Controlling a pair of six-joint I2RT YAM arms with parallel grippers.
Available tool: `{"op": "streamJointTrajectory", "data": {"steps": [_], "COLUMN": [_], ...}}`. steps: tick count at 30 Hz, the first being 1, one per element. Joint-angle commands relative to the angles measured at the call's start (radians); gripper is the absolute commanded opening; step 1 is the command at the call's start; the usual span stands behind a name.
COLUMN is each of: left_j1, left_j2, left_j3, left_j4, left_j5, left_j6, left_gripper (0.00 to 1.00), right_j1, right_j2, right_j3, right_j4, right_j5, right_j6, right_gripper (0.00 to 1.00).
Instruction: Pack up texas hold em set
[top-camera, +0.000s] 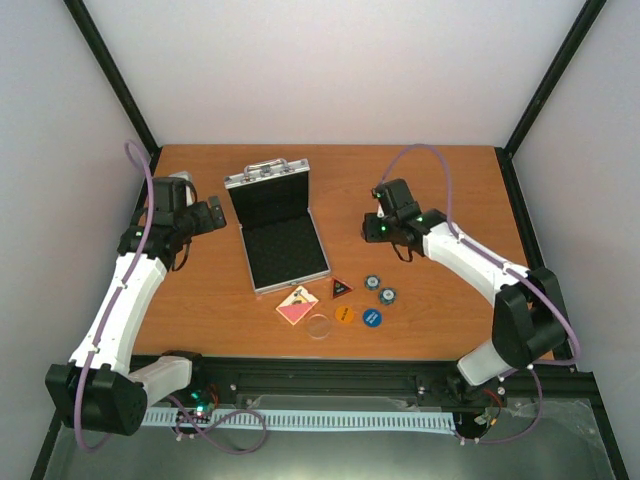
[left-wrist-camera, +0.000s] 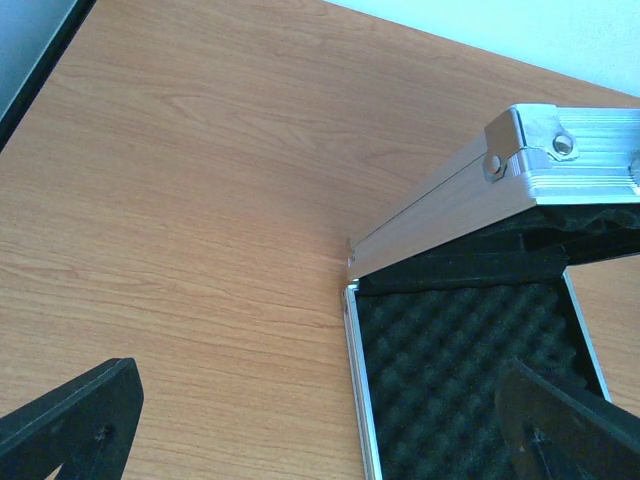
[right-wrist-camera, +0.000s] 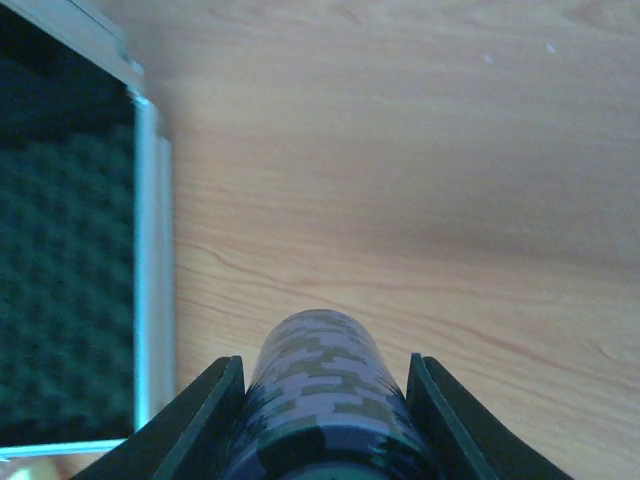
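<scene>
Silver aluminium case (top-camera: 285, 250) is open mid-table. Its black foam base lies flat and its lid (top-camera: 268, 185) stands up on the far side, handle (top-camera: 267, 167) on top.

Left gripper (top-camera: 216, 215) hovers just left of the case with its fingers (left-wrist-camera: 70, 425) wide apart and nothing held. In its wrist view they straddle the base's left rim.

Right gripper (top-camera: 370, 230) is just right of the case, clamped on a chip stack (right-wrist-camera: 318, 375). The wrist view sees the stack side-on over bare table (right-wrist-camera: 400, 150), beside the case's right rim.

Loose on the table on the near side of the case:
- pink card deck (top-camera: 297, 306)
- red-black triangle (top-camera: 341, 289)
- 2 blue-white loose chips (top-camera: 373, 283)
- orange disc (top-camera: 344, 315)
- blue disc (top-camera: 372, 318)
- clear disc (top-camera: 319, 326), nearest the arms
</scene>
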Motion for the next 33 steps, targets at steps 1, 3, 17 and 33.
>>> {"op": "streamJointTrajectory", "data": {"steps": [1,3,17,33], "left_j1": [-0.004,-0.004,-0.004,-0.004], "left_j2": [0.002,0.001,-0.017,-0.068], "left_j3": [0.028,0.024,0.008,-0.05], "left_j4": [-0.011,-0.006,-0.011,-0.006], "left_j5": [-0.005,-0.003,0.022,0.053], "left_j6": [-0.016,-0.02,-0.033,-0.053], "left_gripper": [1.0,1.0,1.0,1.0], "right_j1": [0.002,0.017,0.143,0.19], "right_j2": [-0.032,-0.024,0.093,0.138], "right_j3": [-0.017,-0.019,0.035,0.001], "right_j4": [0.21,0.278,0.473,0.63], "right_j5": [-0.124,-0.137,-0.04,-0.047], "right_j6": [0.039,0.055,0.113,0.095], "right_gripper": [0.03,0.03,0.03,0.03]}}
